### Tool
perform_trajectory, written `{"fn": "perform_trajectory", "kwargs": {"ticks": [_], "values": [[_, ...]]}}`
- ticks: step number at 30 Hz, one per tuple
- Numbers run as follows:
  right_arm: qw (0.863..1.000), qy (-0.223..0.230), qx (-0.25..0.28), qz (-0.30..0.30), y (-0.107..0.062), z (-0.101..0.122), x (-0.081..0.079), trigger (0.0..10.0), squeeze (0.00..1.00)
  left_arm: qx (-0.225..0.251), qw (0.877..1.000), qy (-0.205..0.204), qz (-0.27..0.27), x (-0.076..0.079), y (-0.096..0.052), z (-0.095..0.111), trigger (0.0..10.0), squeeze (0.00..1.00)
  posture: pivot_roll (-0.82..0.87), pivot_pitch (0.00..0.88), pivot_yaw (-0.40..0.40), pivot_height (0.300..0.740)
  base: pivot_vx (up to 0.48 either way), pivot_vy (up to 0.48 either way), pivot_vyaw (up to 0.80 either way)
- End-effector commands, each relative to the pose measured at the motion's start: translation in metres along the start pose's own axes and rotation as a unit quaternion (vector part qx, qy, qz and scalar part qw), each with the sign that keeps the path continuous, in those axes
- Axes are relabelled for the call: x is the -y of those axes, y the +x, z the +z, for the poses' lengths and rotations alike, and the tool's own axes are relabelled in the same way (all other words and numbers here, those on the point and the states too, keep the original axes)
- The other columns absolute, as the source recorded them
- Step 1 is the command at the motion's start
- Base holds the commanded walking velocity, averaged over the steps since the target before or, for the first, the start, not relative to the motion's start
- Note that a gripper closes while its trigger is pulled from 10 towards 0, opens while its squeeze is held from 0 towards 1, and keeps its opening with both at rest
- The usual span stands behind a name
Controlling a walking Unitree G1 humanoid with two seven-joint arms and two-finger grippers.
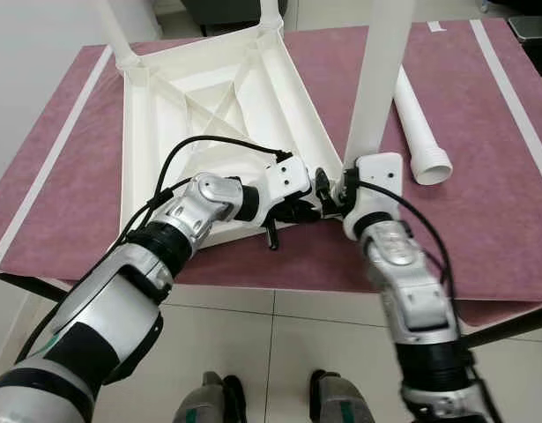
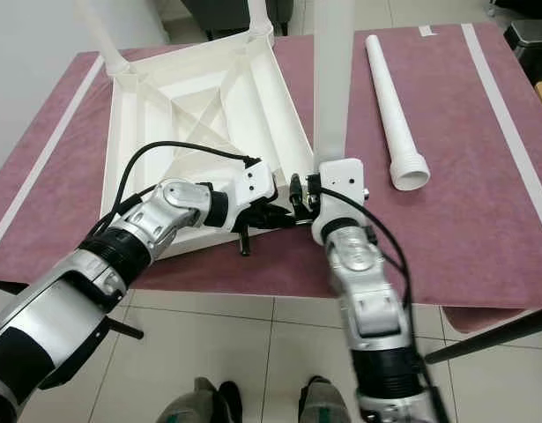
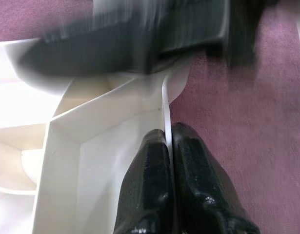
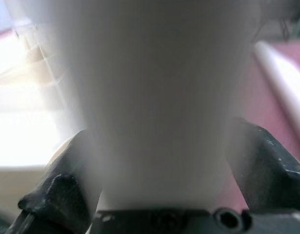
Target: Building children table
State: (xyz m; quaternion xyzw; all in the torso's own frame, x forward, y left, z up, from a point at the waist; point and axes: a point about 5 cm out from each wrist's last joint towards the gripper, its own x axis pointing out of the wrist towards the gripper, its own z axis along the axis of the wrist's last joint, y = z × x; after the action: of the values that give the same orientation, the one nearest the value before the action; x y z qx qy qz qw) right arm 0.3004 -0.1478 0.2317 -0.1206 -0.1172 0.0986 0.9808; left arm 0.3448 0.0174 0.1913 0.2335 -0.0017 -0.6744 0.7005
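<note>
Two legs are standing in the tabletop's (image 1: 156, 132) far corners. The right gripper (image 4: 154, 195) is clamping a third leg (image 1: 376, 79) upright beside the left gripper (image 3: 168, 146), which is pinching the tabletop's near rim. A fourth leg (image 2: 392, 106) is lying just to the right of them.

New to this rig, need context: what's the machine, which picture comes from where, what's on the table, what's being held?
It is a humanoid robot with two silver arms, each ending in two black fingers. The two wide pictures come from a stereo camera on its head, looking down; its feet show at the bottom. The two close-ups come from cameras on each wrist.

On the maroon worktop lies a white tabletop, upside down with its ribs showing, two legs already standing at its far corners. A loose leg lies beside it.

The left gripper is pinched shut on the tabletop's rim by the near corner. The right gripper clamps an upright leg standing at that corner.
</note>
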Motion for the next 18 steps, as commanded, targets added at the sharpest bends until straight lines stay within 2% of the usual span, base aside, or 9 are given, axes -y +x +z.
{"fn": "perform_trajectory", "kwargs": {"ticks": [1,3,5,7,8,10,14,15,18], "values": [[0.997,0.000,0.048,0.057,-0.003,0.019,-0.003,10.0,0.00,0.027,0.982,0.050,-0.180,0.018,-0.008,0.011,0.0,0.00,-0.11,0.177,0.170,0.740,0.000,0.000,0.00],[0.989,-0.023,0.048,0.138,-0.011,0.021,-0.002,10.0,0.00,0.017,0.977,0.057,-0.204,0.023,-0.017,0.005,0.0,0.00,-0.11,0.176,0.173,0.740,0.000,0.000,0.00],[0.984,-0.031,0.046,0.167,-0.015,0.021,-0.003,10.0,0.00,0.013,0.975,0.060,-0.213,0.026,-0.021,0.003,0.0,0.00,-0.11,0.174,0.174,0.740,0.000,0.000,0.00],[0.968,-0.048,0.028,0.245,-0.025,0.014,-0.009,10.0,0.00,-0.001,0.970,0.066,-0.232,0.031,-0.030,-0.002,0.0,0.00,-0.11,0.171,0.172,0.740,0.000,0.000,0.00],[0.968,-0.048,0.028,0.245,-0.025,0.014,-0.009,10.0,0.00,-0.001,0.970,0.066,-0.232,0.031,-0.030,-0.002,0.0,0.00,-0.11,0.171,0.172,0.740,0.000,0.000,0.00],[0.954,-0.050,0.012,0.295,-0.032,0.008,-0.016,10.0,0.00,-0.017,0.966,0.072,-0.247,0.035,-0.040,-0.007,0.0,0.00,-0.11,0.171,0.172,0.740,0.000,0.000,0.00],[0.946,-0.044,0.008,0.320,-0.034,0.004,-0.020,10.0,0.00,-0.034,0.961,0.080,-0.261,0.039,-0.049,-0.011,0.0,0.00,-0.10,0.170,0.169,0.740,0.000,0.000,0.00],[0.949,-0.036,0.010,0.313,-0.030,0.003,-0.023,10.0,0.00,-0.049,0.968,0.088,-0.229,0.033,-0.051,-0.013,0.0,0.00,-0.09,0.164,0.167,0.740,0.000,0.000,0.00],[0.951,-0.033,0.011,0.308,-0.028,0.002,-0.023,10.0,0.00,-0.052,0.972,0.092,-0.212,0.029,-0.050,-0.014,0.0,0.00,-0.09,0.162,0.163,0.740,0.000,0.000,0.00]]}}
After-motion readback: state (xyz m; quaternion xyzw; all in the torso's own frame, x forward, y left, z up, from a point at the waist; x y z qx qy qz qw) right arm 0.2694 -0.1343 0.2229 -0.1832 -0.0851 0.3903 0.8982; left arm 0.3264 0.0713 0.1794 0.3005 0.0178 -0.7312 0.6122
